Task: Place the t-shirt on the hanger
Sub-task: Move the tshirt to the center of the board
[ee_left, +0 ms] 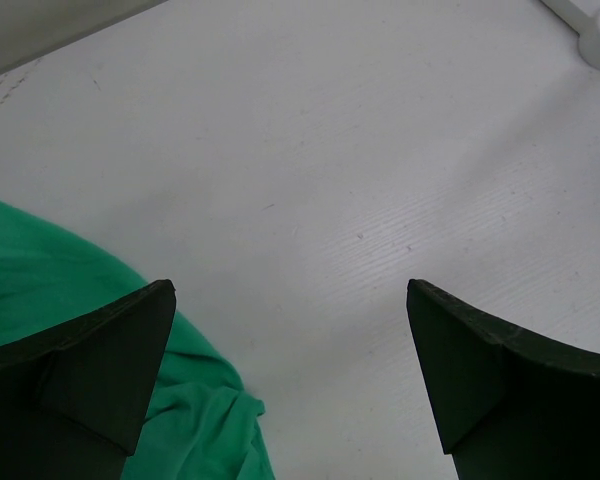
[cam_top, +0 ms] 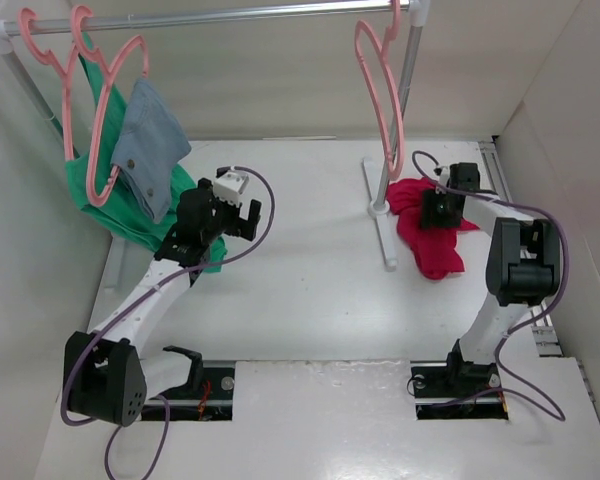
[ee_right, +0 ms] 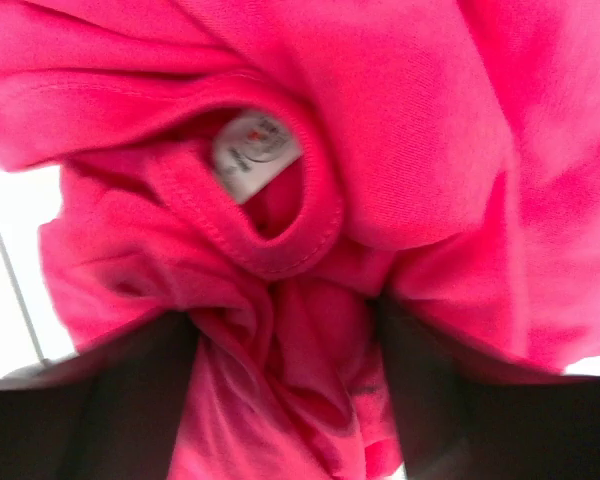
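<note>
The t-shirt [cam_top: 442,256] lies crumpled on the tabletop [cam_top: 300,290], toward 2 o'clock from its middle, touching the white foot of the rack [cam_top: 378,215] at its 9 o'clock side. In the right wrist view its neck opening faces up, with the white label [ee_right: 255,150] inside. The right pincer [ee_right: 280,335] is pressed down into the cloth, one finger on each side of a bunched fold; whether it pinches that fold I cannot tell. The hanger [cam_top: 378,95] hangs bare from the rail [cam_top: 230,12], at 11 o'clock from the shirt. Well apart, at 9 o'clock, the left pincer [ee_left: 290,290] hovers with jaws wide and nothing between them, its left finger over the edge of the green garment [ee_left: 40,280]. Beyond, at 10 o'clock, hangs the grey-blue denim garment [cam_top: 145,140].
</note>
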{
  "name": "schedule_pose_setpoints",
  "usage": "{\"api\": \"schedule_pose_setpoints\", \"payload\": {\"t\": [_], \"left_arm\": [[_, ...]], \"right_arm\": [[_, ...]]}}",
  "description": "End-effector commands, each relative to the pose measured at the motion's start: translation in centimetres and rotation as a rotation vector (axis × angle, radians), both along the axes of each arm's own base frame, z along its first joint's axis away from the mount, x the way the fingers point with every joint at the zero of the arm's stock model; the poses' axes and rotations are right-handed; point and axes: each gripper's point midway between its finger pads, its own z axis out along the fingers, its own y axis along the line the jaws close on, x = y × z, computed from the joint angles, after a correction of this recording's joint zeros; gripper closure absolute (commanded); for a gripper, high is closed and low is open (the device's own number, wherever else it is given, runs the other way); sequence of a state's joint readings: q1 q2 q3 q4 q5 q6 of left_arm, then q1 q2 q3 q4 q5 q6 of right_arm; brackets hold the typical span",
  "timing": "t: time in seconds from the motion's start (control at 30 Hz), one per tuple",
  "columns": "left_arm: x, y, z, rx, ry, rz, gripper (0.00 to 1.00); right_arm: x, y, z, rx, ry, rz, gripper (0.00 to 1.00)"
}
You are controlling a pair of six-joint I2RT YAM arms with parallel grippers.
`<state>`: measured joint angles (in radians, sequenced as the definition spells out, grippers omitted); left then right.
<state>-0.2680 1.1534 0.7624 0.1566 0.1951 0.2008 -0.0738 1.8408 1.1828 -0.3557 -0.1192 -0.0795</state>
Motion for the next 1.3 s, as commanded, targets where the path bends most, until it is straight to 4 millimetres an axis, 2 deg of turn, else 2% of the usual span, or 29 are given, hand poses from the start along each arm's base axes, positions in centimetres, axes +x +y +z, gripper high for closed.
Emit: {"api": "schedule_pose_setpoints", "payload": {"t": [0.0,0.07,0.17,0.23,0.27,0.3,0.37,0.4,0.43,0.5,0.53,0.67,0.73,0.77,0.87,0.9,0.97,1.0,1.07,1.1,1.13,1.17,1.2,1.23,1.27], "left_arm": [[0.2,0.1,2.2,-0.021,-0.095,0.006,0.0],[-0.1,0.2,2.1,-0.021,-0.096,0.006,0.0],[-0.1,0.4,2.2,-0.021,-0.106,0.015,0.0],[-0.3,0.4,1.7,-0.018,-0.097,0.015,0.0],[-0.2,0.6,2.3,-0.021,-0.117,0.024,0.0],[-0.2,0.6,2.1,-0.022,-0.12,0.024,0.0],[-0.1,0.7,1.9,-0.021,-0.128,0.033,0.0],[-0.2,0.7,2.0,-0.024,-0.137,0.033,0.0],[-0.1,0.7,2.3,-0.027,-0.147,0.033,0.0],[-0.1,0.7,2.3,-0.035,-0.144,0.035,0.0],[-0.2,0.5,2.3,-0.038,-0.143,0.027,0.0],[-0.2,0.5,2.1,-0.038,-0.144,0.027,0.0],[-0.3,0.5,2.4,-0.043,-0.163,0.027,0.0],[-0.3,0.5,2.4,-0.043,-0.163,0.027,0.0],[-0.3,0.5,2.2,-0.052,-0.16,0.029,0.01],[-0.4,0.5,2.5,-0.054,-0.169,0.029,0.01],[-0.4,0.5,2.5,-0.054,-0.169,0.029,0.01],[-0.4,0.6,2.5,-0.043,-0.173,0.026,0.01],[-0.6,0.9,2.3,-0.018,-0.168,0.029,0.01],[-0.7,1.0,2.1,-0.006,-0.163,0.025,0.01],[-0.7,0.9,2.1,0.002,-0.167,0.013,0.01],[-1.1,0.8,1.5,0.031,-0.161,-0.011,0.02],[-1.4,0.7,1.0,0.051,-0.147,-0.033,0.02],[-1.6,0.5,0.7,0.068,-0.14,-0.06,0.04],[-2.1,0.3,-0.1,0.088,-0.123,-0.093,0.06]], "right_arm": [[-0.6,1.9,-0.5,0.044,0.048,-0.005,0.42],[-1.1,3.0,-0.1,0.044,0.051,0.019,1.0],[-1.9,4.1,1.5,0.066,0.013,0.09,1.0],[-3.6,5.8,4.0,0.082,-0.056,0.196,1.0],[-4.3,7.9,5.4,0.157,-0.102,0.289,1.0],[-5.9,9.8,7.5,0.187,-0.161,0.375,1.0],[-7.8,13.0,10.3,0.247,-0.246,0.534,1.0],[-9.0,15.4,11.8,0.264,-0.28,0.625,1.0],[-10.3,16.4,14.3,0.26,-0.35,0.696,1.0],[-12.5,18.7,17.1,0.297,-0.416,0.816,1.0],[-14.0,20.1,19.6,0.309,-0.468,0.876,1.0],[-17.6,22.9,23.6,0.366,-0.521,1.033,1.0],[-18.8,24.5,24.7,0.413,-0.525,1.116,1.0],[-19.2,26.0,25.4,0.428,-0.516,1.164,1.0],[-19.6,28.8,26.2,0.416,-0.524,1.26,1.0],[-18.6,30.0,26.9,0.411,-0.561,1.285,1.0],[-17.6,30.9,26.6,0.399,-0.577,1.296,1.0],[-16.9,31.0,25.3,0.398,-0.546,1.285,1.0],[-16.1,30.4,23.2,0.393,-0.503,1.266,1.0],[-15.3,29.4,22.1,0.385,-0.485,1.23,1.0],[-15.4,28.5,19.0,0.382,-0.4,1.191,0.98],[-15.4,27.6,17.3,0.366,-0.356,1.161,0.93],[-14.8,26.5,15.7,0.312,-0.327,1.112,0.7],[-15.4,25.1,13.2,0.286,-0.249,1.073,0.56],[-15.6,24.5,12.1,0.267,-0.21,1.038,0.46]]}}
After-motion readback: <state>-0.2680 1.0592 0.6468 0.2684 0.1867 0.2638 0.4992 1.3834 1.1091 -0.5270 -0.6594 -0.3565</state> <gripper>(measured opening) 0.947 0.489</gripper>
